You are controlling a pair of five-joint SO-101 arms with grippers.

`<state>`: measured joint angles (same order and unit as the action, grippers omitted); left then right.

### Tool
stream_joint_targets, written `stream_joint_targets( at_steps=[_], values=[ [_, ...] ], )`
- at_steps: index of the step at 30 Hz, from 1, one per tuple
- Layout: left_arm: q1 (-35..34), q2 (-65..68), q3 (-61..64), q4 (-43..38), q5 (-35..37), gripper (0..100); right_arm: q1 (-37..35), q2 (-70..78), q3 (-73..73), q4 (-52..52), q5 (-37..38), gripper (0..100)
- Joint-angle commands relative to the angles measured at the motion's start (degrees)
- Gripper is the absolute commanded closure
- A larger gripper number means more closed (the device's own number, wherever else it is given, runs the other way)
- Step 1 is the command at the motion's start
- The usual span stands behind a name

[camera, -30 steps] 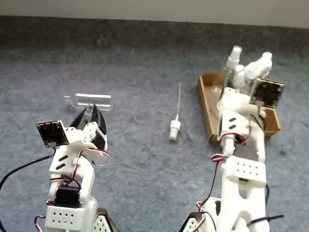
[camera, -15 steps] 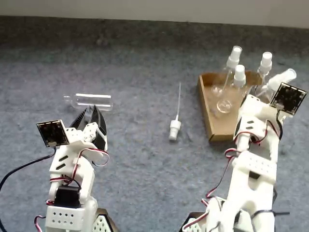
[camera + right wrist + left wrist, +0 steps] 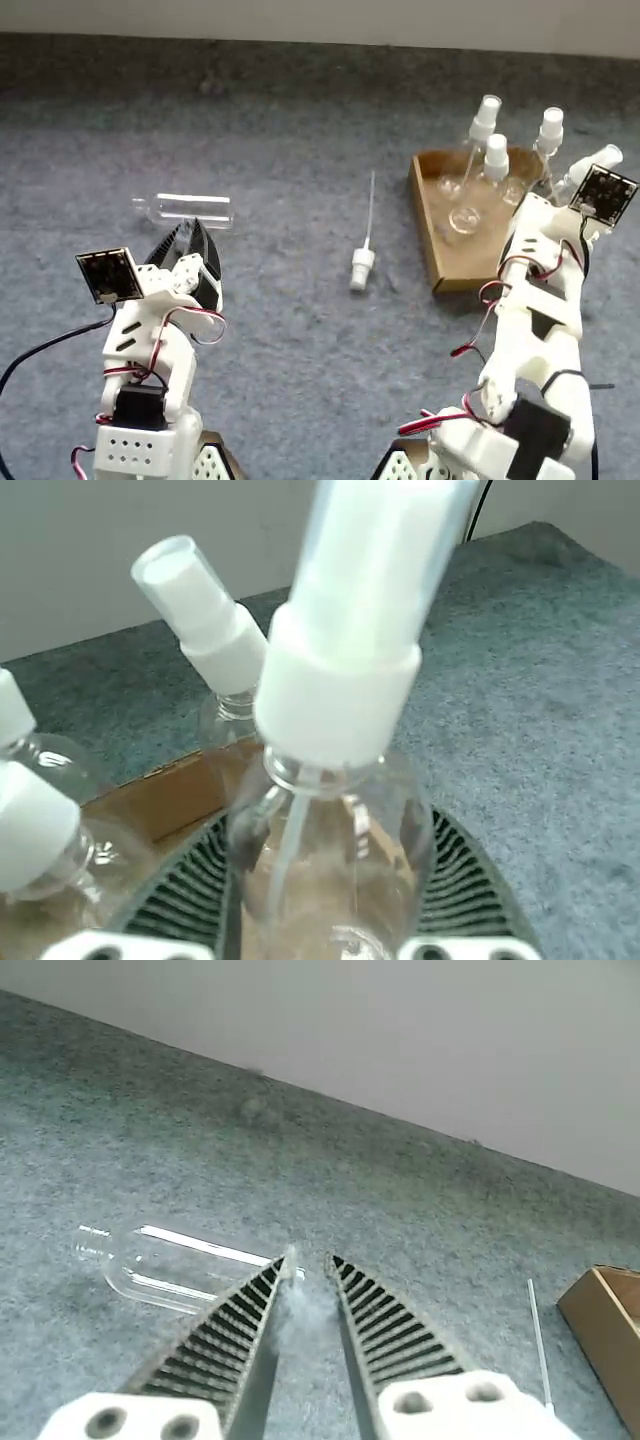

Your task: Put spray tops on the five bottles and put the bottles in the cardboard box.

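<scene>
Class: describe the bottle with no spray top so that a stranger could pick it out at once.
On the grey carpet, look on the side away from the cardboard box, just beyond the left gripper. A clear bottle lies there on its side; unlike the bottles at the box, its neck is bare.

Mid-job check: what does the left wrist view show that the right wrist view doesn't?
Left wrist, not right: the left gripper, open, by an uncapped bottle lying on the carpet, and a loose spray tube. Right wrist, not left: the right gripper shut on a capped bottle, other capped bottles beside it. Both: the cardboard box.
</scene>
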<state>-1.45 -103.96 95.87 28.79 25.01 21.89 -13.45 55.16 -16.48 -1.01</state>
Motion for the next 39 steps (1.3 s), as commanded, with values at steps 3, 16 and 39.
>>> stream_joint_targets(
  at_steps=[3, 16, 39],
  values=[
    [-0.48, -0.57, 1.1, 0.09, 0.26, 99, 0.75, 3.91, -4.0, -8.4, 0.62, 90.4],
    [-0.48, -0.57, 1.1, 0.09, 0.26, 99, -0.22, 12.7, -4.18, -18.24, 0.7, 90.4],
    [-0.48, -0.57, 1.1, 0.09, 0.26, 99, -0.92, 21.14, -8.48, -20.26, 5.01, 79.3]
  ],
)
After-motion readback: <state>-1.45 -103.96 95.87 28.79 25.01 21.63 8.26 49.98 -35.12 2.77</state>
